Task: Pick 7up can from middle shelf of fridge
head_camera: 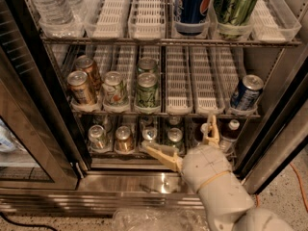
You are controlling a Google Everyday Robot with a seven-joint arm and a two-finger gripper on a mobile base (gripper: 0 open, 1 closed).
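The fridge [144, 183] stands open, its glass door [29, 143] swung out at the left. The 7up can [114, 88], whitish-silver with green and reddish marks, stands upright at the front of the middle shelf [202, 100], left of centre, between a copper-orange can [81, 87] and a green can [147, 90]. My gripper [178, 134] is open and empty. It sits low in front of the bottom shelf, below and to the right of the 7up can. One tan finger [161, 155] points left and the other [211, 131] points up.
A second copper-orange can [89, 66] and a second green can [147, 64] stand behind the front row. A blue can [246, 91] is at the shelf's right end. The top rack holds a water bottle [48, 4] and large cans [192, 4]. Cans and bottles [124, 138] fill the bottom shelf.
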